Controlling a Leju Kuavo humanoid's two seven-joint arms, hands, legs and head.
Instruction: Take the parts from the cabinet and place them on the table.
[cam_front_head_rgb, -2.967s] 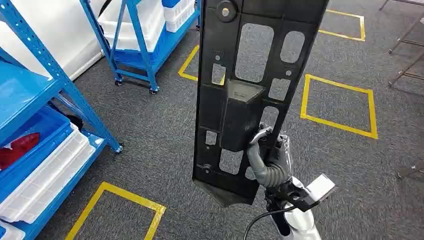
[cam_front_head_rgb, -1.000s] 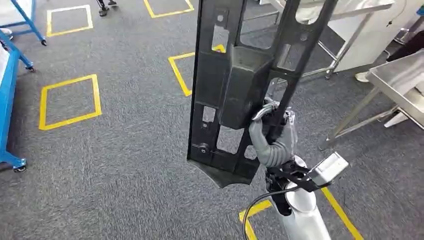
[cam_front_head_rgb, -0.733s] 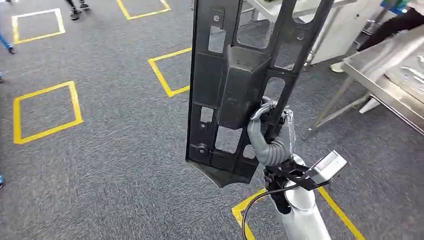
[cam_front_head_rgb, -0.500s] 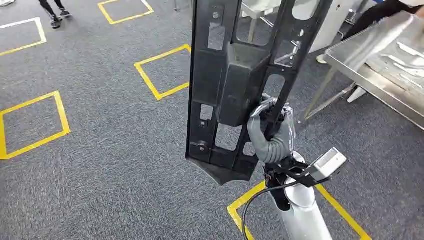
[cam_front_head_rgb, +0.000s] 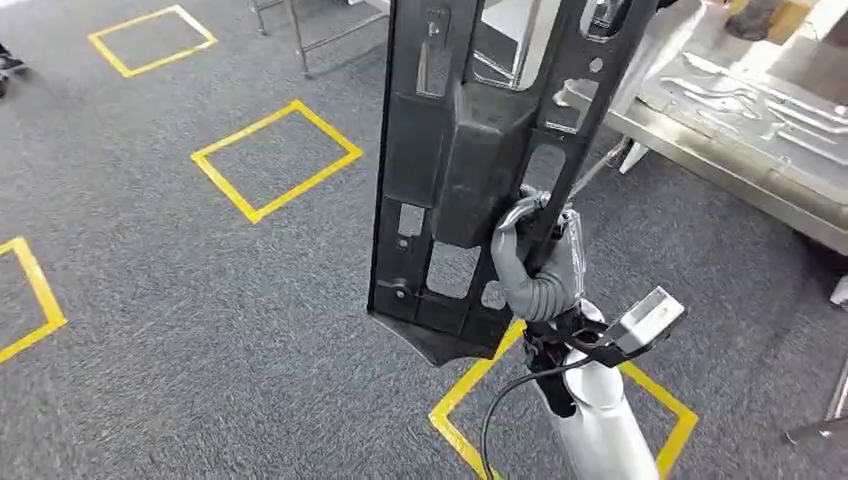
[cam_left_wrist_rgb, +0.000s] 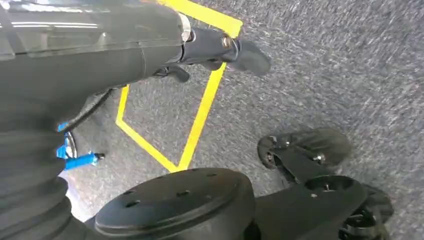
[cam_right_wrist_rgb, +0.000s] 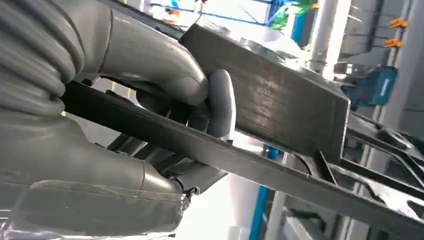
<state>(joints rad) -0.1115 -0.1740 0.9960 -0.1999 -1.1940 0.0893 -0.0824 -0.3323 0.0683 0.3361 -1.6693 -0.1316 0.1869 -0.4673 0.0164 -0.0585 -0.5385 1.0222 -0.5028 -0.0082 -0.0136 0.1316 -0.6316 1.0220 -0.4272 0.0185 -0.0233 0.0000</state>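
A long black plastic panel (cam_front_head_rgb: 450, 150) with several cut-outs and a boxy bulge stands upright in the middle of the head view. My right hand (cam_front_head_rgb: 535, 275) grips it near its lower right edge, fingers hooked through a cut-out. In the right wrist view the thumb and fingers (cam_right_wrist_rgb: 150, 100) clamp a bar of the panel (cam_right_wrist_rgb: 280, 100). A steel table (cam_front_head_rgb: 720, 165) lies ahead at the upper right with silvery metal parts (cam_front_head_rgb: 745, 95) on it. My left hand (cam_left_wrist_rgb: 150, 45) hangs above the carpet and holds nothing, one dark finger stretched out.
Grey carpet carries yellow tape squares (cam_front_head_rgb: 275, 160), one just under my right arm (cam_front_head_rgb: 660, 395). Metal table legs (cam_front_head_rgb: 300, 30) stand at the top left. A dark shoe (cam_front_head_rgb: 8, 62) shows at the far left edge.
The camera has turned: the blue racks left the picture and the steel table has come in at the upper right, closer now. The panel stays in my right hand.
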